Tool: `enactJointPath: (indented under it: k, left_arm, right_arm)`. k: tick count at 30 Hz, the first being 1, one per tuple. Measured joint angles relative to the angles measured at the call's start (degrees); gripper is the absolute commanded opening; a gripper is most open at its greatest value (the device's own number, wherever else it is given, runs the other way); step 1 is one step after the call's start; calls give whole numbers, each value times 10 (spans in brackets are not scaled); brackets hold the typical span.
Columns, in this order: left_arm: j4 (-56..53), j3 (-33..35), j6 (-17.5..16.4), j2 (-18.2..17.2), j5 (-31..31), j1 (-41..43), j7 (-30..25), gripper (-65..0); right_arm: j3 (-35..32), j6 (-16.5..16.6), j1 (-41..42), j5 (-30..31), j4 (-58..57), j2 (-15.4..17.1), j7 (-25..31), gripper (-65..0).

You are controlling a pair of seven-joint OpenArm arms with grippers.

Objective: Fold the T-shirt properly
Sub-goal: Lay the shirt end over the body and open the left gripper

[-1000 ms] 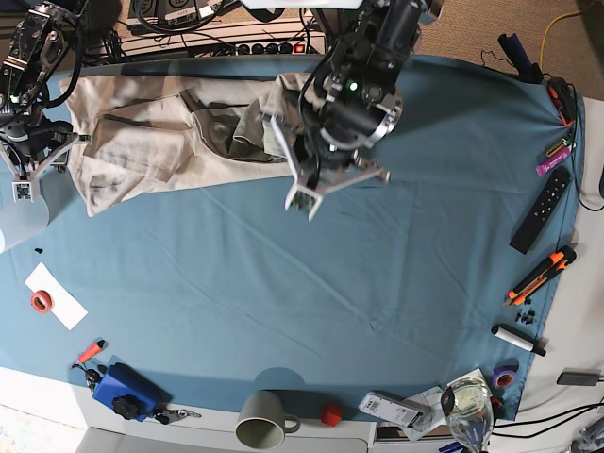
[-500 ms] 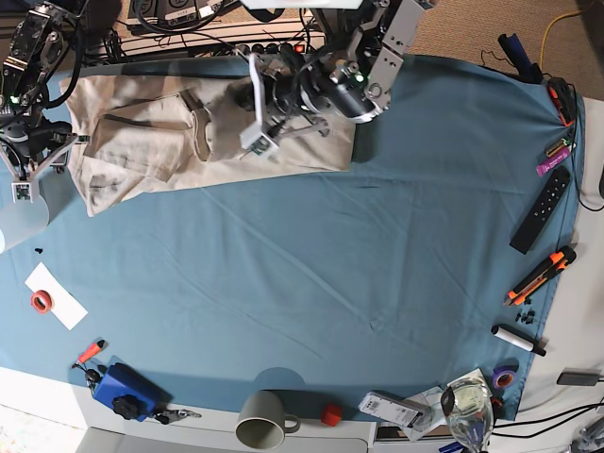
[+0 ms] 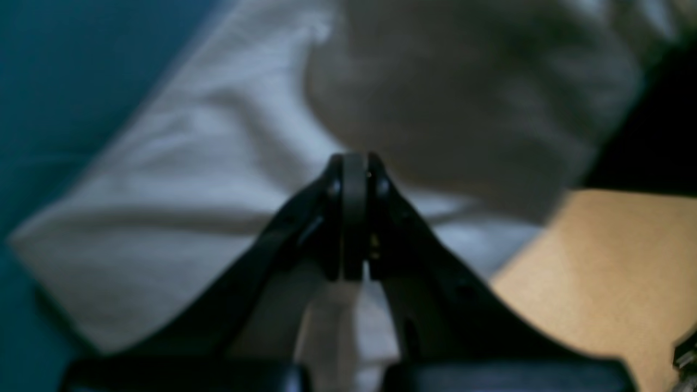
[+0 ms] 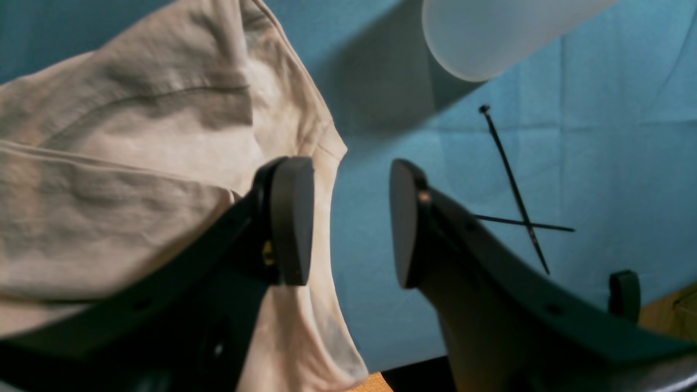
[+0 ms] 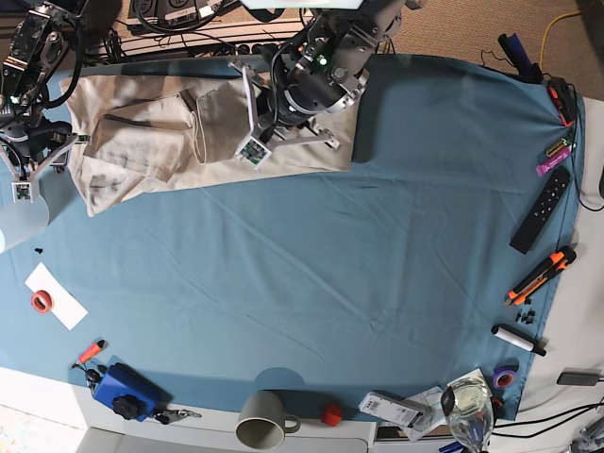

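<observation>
We see the T-shirt (image 5: 160,132) spread crumpled along the far edge of the blue tablecloth (image 5: 359,264). Our left gripper (image 3: 353,218) hovers over its inner half, jaws pressed together on nothing. Our right gripper (image 4: 346,223) waits at the shirt's outer end, jaws half open and empty. We judge smoothing comes first: each gripper should pinch one layer only.

Plain beige T-shirt (image 5: 142,142); blue-teal tablecloth (image 5: 330,255); black remote (image 5: 540,209).
</observation>
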Motion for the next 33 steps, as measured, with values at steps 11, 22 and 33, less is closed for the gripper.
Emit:
enactJointPath:
  k: [11, 22, 33]
  left_arm:
    - [-147, 4, -27, 3, -67, -17, -116, -650]
    - [-176, 4, -45, 13, -81, -43, -129, -650]
    - [-72, 2, 35, 22, 64, -113, -13, -650]
  right_arm:
    - [0, 0, 0, 0, 0, 0, -9, -418]
    - [0, 0, 0, 0, 0, 0, 1, -418]
    - [0, 0, 0, 0, 0, 0, 10, -418]
